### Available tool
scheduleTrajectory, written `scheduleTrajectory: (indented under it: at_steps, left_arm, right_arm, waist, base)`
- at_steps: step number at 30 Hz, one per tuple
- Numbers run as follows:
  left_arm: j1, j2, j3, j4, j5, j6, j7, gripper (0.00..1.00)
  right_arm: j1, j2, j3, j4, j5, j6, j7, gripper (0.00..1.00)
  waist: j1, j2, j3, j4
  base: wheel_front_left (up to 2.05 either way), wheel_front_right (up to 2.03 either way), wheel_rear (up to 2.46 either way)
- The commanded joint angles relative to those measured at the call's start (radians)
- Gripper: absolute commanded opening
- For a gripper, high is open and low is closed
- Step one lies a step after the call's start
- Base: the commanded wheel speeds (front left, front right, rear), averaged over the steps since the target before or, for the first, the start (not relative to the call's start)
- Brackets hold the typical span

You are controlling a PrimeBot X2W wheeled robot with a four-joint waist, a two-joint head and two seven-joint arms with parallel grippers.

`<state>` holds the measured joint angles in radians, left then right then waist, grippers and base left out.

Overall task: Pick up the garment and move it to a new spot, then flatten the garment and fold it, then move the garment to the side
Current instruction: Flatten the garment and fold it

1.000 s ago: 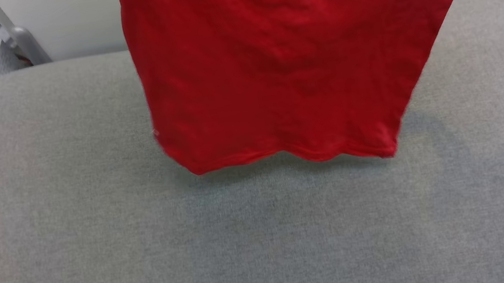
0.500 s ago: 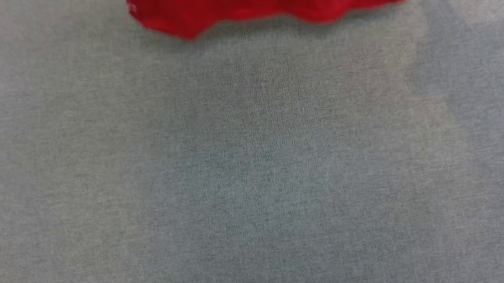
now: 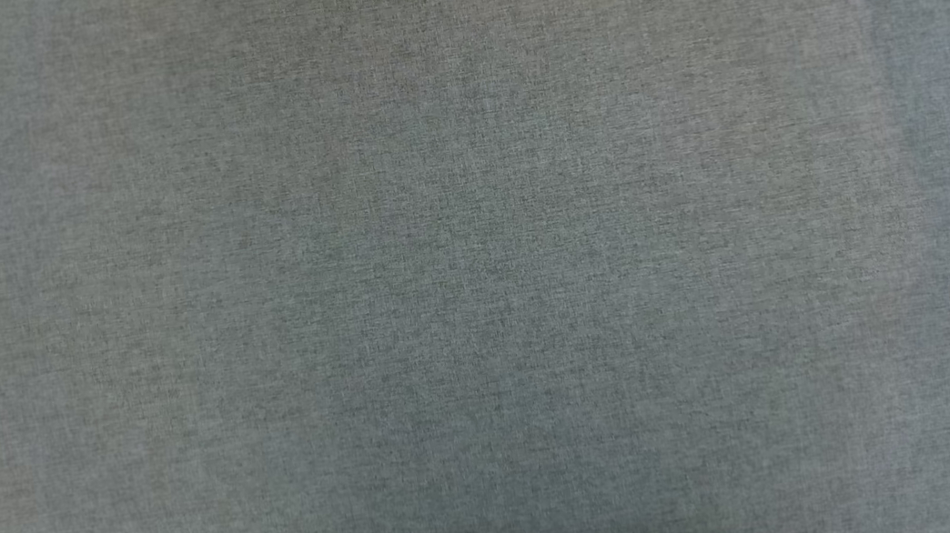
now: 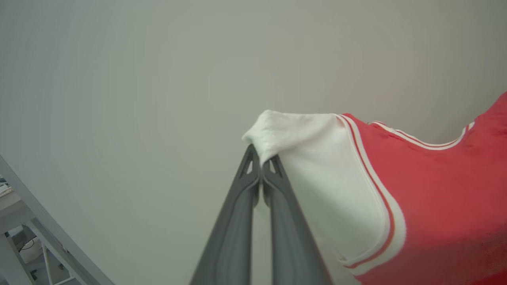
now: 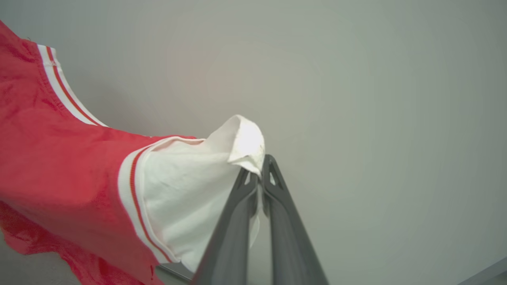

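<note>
The garment point(image 4: 435, 190) is a red jersey with white short sleeves and red-white striped trim, held up in the air in front of a pale wall. In the left wrist view my left gripper point(image 4: 261, 162) is shut on the tip of one white sleeve point(image 4: 317, 174), the red body stretching away to the right. In the right wrist view my right gripper point(image 5: 259, 168) is shut on the tip of the other white sleeve point(image 5: 190, 190), with the garment point(image 5: 59, 158) spreading to the left. The striped neckline shows in both wrist views.
The head view looks down on the grey fabric table top point(image 3: 475, 266), with a faint shadow at its upper right. A pale wall point(image 4: 158, 79) stands behind the held garment. A grey metal frame point(image 4: 47, 233) shows at the lower left of the left wrist view.
The head camera has tilted down, so the red hem slid up and out of the head view, leaving grey table top. No earlier wrist frames to compare.
</note>
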<state>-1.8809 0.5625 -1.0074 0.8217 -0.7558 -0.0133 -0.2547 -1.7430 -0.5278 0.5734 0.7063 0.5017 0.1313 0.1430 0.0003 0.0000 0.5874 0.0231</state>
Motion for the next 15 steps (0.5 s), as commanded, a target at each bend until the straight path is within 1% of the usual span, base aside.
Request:
scheduleTrajectory:
  at_steps: [1, 8, 15]
  left_arm:
    - [0.035, -0.003, 0.013, -0.004, 0.010, -0.008, -0.006, 0.00]
    - [0.240, 0.028, 0.095, -0.097, 0.040, -0.004, -0.007, 0.00]
    - [0.523, 0.068, 0.193, -0.250, 0.057, 0.032, -0.007, 0.00]
  right_arm:
    - [0.012, 0.003, 0.017, 0.009, 0.020, -0.001, -0.021, 0.00]
    - [0.152, -0.014, 0.107, 0.009, 0.105, -0.001, -0.077, 0.00]
    - [0.359, -0.067, 0.183, -0.061, 0.227, -0.001, -0.131, 0.00]
  waist:
    - [-0.0003, 0.0000, -0.006, 0.001]
    - [-0.0003, 0.0000, -0.070, -0.002]
    - [-0.0003, 0.0000, -0.151, 0.006]
  base:
    - [0.00, 0.00, 0.00]
    - [0.00, 0.00, 0.00]
    - [0.00, 0.00, 0.00]
